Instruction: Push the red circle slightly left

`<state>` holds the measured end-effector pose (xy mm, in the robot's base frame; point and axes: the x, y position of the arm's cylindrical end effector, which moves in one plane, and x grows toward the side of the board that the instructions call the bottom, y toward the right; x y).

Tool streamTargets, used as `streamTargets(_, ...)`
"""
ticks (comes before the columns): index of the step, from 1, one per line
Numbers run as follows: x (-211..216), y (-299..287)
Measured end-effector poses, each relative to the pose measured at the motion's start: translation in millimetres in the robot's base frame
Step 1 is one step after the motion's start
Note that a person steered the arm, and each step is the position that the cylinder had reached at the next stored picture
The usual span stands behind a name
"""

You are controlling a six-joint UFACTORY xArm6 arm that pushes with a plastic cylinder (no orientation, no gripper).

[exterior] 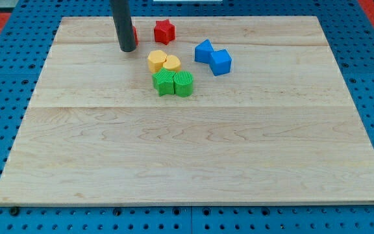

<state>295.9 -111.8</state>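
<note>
Mostly hidden, the red circle (136, 32) peeks out behind my tip (127, 49); orientation unreadable, no jaws visible.

All that shows of the robot is one straight rod, a smooth round cylinder of dark grey, nearly black, with a faint lighter sheen running down its length. It keeps the same thickness all the way down to my tip (127, 49), which ends bluntly, and it carries no visible markings.
</note>
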Motion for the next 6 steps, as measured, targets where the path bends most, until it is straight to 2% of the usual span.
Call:
streamTargets(1, 13.8, 16.1)
streamTargets(3, -17.6, 15.5)
streamTargets(5, -27.9, -24.6)
streamTargets(6, -23.5, 3.7)
